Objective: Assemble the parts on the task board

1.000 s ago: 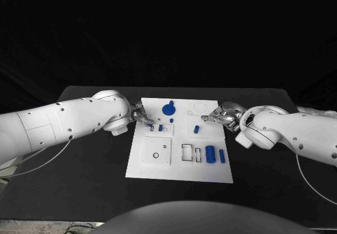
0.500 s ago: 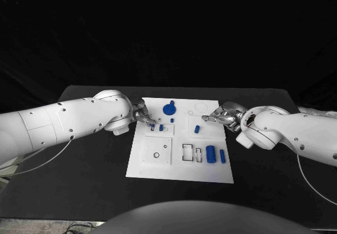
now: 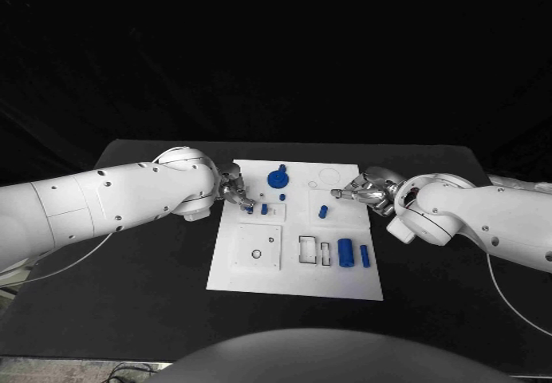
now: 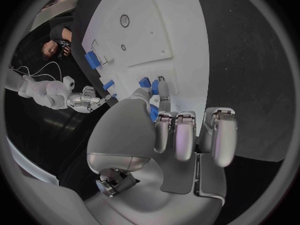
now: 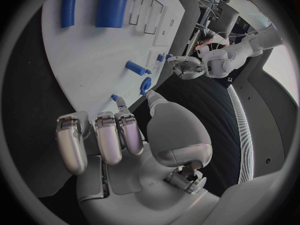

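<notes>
- Head view is showing the white rectangular task board [image 3: 294, 271] lying at the centre of the frame on the black table [image 3: 138, 287].
- Left silver hand [image 3: 234, 194] is reaching over the board's upper left, pinching a small blue peg [image 4: 154, 114] between thumb and fingertips, just beside another small blue part [image 3: 263, 209].
- Right silver hand [image 3: 366, 192] is hovering at the board's upper right edge, fingers curled inward; whether it is holding anything, I cannot tell.
- Two blue cylinders [image 3: 345, 251] are lying at the board's lower right.
- A round blue knob-like part [image 3: 276, 178] is sitting near the board's top.
</notes>
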Motion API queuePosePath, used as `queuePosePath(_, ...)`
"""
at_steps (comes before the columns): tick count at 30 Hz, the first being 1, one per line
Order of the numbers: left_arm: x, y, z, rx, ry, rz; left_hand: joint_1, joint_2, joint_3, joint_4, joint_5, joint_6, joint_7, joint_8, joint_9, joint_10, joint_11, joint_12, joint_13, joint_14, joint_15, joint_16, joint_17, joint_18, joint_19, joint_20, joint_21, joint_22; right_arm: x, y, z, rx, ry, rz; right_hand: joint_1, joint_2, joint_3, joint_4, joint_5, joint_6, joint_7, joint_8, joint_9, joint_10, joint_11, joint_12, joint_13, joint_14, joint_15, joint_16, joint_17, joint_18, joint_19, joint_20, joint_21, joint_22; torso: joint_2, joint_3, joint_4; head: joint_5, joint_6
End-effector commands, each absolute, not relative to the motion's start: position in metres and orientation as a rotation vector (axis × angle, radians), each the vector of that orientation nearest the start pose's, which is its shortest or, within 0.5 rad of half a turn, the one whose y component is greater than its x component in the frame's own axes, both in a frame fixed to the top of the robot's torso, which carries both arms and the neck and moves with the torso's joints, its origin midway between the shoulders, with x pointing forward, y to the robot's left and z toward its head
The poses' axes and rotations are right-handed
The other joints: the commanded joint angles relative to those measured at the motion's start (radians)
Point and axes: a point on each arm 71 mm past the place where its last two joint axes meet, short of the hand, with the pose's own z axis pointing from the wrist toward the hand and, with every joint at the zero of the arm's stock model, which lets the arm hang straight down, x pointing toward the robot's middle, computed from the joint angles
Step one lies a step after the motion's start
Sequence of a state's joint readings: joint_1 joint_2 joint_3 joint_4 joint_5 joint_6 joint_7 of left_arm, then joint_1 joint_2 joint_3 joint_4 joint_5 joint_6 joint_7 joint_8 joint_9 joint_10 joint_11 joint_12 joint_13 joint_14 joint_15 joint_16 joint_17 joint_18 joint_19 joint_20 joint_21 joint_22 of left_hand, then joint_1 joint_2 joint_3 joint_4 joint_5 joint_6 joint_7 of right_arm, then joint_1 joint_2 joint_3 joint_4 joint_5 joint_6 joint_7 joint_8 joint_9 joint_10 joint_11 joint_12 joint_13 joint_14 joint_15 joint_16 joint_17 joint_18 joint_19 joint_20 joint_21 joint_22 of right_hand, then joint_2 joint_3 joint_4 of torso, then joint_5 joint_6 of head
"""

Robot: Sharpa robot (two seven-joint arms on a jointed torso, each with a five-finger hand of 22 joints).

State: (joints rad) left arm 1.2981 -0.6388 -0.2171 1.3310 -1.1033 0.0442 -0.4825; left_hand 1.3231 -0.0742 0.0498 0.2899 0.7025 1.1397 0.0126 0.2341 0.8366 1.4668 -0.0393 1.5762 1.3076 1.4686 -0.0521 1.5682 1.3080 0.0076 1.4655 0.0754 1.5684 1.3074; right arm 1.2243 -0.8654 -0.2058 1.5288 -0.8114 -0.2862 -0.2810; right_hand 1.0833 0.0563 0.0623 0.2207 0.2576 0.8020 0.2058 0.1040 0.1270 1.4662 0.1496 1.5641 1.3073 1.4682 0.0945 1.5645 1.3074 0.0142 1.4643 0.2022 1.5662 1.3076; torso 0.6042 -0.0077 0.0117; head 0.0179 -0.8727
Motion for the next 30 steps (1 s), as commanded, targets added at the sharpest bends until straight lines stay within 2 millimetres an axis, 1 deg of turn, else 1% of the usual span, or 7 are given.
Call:
queuePosePath(1,0.506,0.1742,-0.2425,-0.011,2.275,-0.284,0.0,-0.004,0.001,0.001,-0.007,-0.002,-0.001,-0.001,0.001,0.104,-0.003,-0.005,0.263,0.102,-0.003,0.003,0.263,-0.008,0.105,-0.006,0.002,0.263,0.4615,-0.2277,-0.2528,0.534,2.093,0.668,0.002,0.011,-0.005,0.0,0.006,-0.004,0.021,0.006,0.001,0.105,0.008,0.007,0.263,0.103,0.006,0.006,0.263,-0.014,0.107,0.006,0.005,0.263,0.001,-0.0012,-0.0002,-0.001,0.0)
queuePosePath(11,0.5089,0.1726,-0.2424,-0.006,2.263,-0.256,0.002,0.001,0.004,0.001,-0.012,-0.002,-0.001,-0.002,0.001,0.104,-0.003,-0.005,0.263,0.102,-0.003,0.003,0.263,-0.008,0.105,-0.005,0.002,0.263,0.4613,-0.2274,-0.2529,0.534,2.095,0.668,0.002,0.011,-0.005,0.0,0.006,-0.004,0.021,0.006,0.001,0.105,0.008,0.007,0.263,0.103,0.006,0.006,0.263,-0.014,0.107,0.006,0.005,0.263,0.0,-0.0004,0.0004,0.0,0.0)
queuePosePath(19,0.5108,0.17,-0.2423,-0.006,2.256,-0.257,0.001,0.002,0.005,0.002,-0.014,-0.003,-0.001,-0.002,0.001,0.104,-0.003,-0.005,0.263,0.102,-0.003,0.003,0.263,-0.008,0.105,-0.005,0.002,0.263,0.4612,-0.2271,-0.2528,0.533,2.095,0.668,0.002,0.011,-0.005,0.0,0.006,-0.004,0.021,0.006,0.001,0.105,0.008,0.007,0.263,0.103,0.006,0.006,0.263,-0.014,0.107,0.006,0.005,0.263,0.0,-0.0002,-0.0012,0.0,0.0)
queuePosePath(30,0.5114,0.1684,-0.2435,0.001,2.265,-0.249,0.001,0.008,0.008,0.002,-0.022,-0.005,0.0,-0.004,0.0,0.104,-0.002,-0.005,0.263,0.102,-0.002,0.003,0.263,-0.008,0.105,-0.005,0.002,0.263,0.461,-0.2272,-0.2528,0.533,2.095,0.668,0.002,0.011,-0.005,0.0,0.006,-0.004,0.021,0.006,0.001,0.105,0.008,0.007,0.263,0.103,0.006,0.006,0.263,-0.014,0.107,0.006,0.005,0.263,0.0,0.0002,-0.0003,-0.002,0.0)
